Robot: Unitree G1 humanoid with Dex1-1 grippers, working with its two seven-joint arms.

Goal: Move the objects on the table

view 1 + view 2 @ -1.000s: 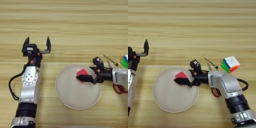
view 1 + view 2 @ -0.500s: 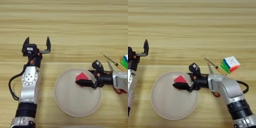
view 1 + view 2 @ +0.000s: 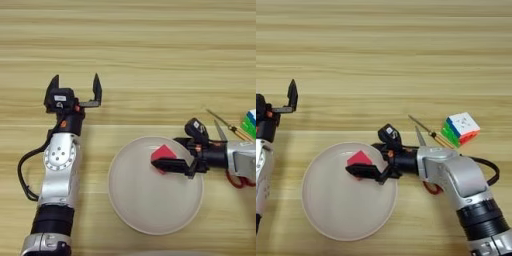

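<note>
A large cream plate (image 3: 150, 210) lies at the near middle of the table (image 3: 140, 45). On its far part sits a small red cube (image 3: 162, 154), tilted. My right gripper (image 3: 167, 155) reaches in from the right over the plate's rim and is open at the red cube. Off to the right are the multicoloured puzzle cube (image 3: 462, 127) and the thin orange-handled screwdriver (image 3: 426, 131). The red-handled scissors (image 3: 430, 189) are mostly hidden under my right arm. My left gripper (image 3: 75, 87) is parked at the left, open, holding nothing.
My left arm (image 3: 57, 175) lies along the left side, from the near edge up to mid-table. My right forearm (image 3: 456, 175) crosses the near right corner. The far half of the table shows bare wood planks.
The plate, the red cube and my right gripper slid together toward the near edge and slightly left, mostly in the first half second. The left arm has not moved.
</note>
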